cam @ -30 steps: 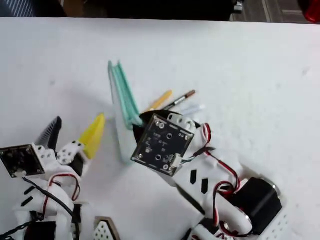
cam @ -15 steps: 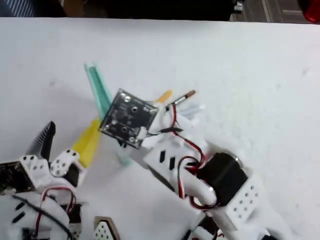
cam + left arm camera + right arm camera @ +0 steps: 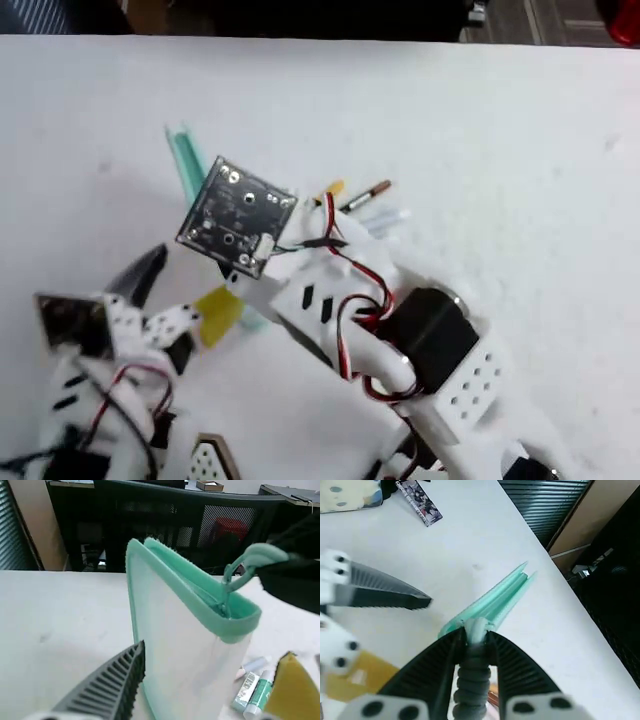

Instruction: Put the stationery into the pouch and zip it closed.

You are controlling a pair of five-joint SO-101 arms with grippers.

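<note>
Right gripper point(image 3: 476, 634) is clenched on the mint-green zipper pull point(image 3: 475, 625) at one end of the pouch point(image 3: 495, 597), its black fingers pinching the loop from both sides. That pouch point(image 3: 185, 650) stands on its edge on the white table point(image 3: 480, 110), with translucent white walls and a green-trimmed top point(image 3: 185, 160); from the left wrist camera the pull point(image 3: 260, 557) sticks up from the near end of the zipper.

Left gripper point(image 3: 180, 295) is released, its black finger point(image 3: 112, 685) and yellow finger point(image 3: 292, 690) spread apart low on either side of the pouch; whether either one touches it I cannot tell.

Just beyond the right arm, the stationery point(image 3: 362, 197) lies loose on the table beside the pouch, a small fan of pens, one yellow, one brown-tipped, one pale. Near the yellow finger the green and white ends point(image 3: 252, 687) of them lie flat.
</note>
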